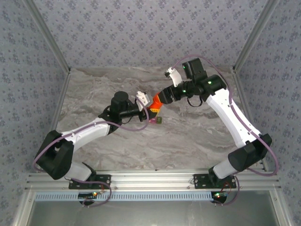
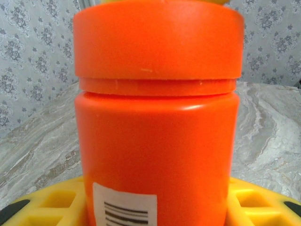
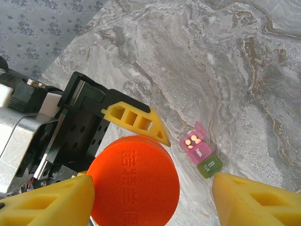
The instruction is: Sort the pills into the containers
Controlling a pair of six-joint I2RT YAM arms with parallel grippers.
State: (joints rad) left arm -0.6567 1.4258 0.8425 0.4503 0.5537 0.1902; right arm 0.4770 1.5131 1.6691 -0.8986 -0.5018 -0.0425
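My left gripper is shut on the body of an orange-red bottle, whose cap is on, and holds it above the table. Its yellow fingers press both sides. In the top view the bottle hangs between the two grippers. My right gripper is open over the cap, one finger against its rim, the other well apart. The containers lie on the marble below. Their end pink compartment is open, with small pale pills in it. The other pink compartment and the green one are closed.
The containers sit just in front of the bottle, near mid-table. Patterned walls with metal posts close in the back and both sides. The left arm's black wrist body lies close to the left of the cap.
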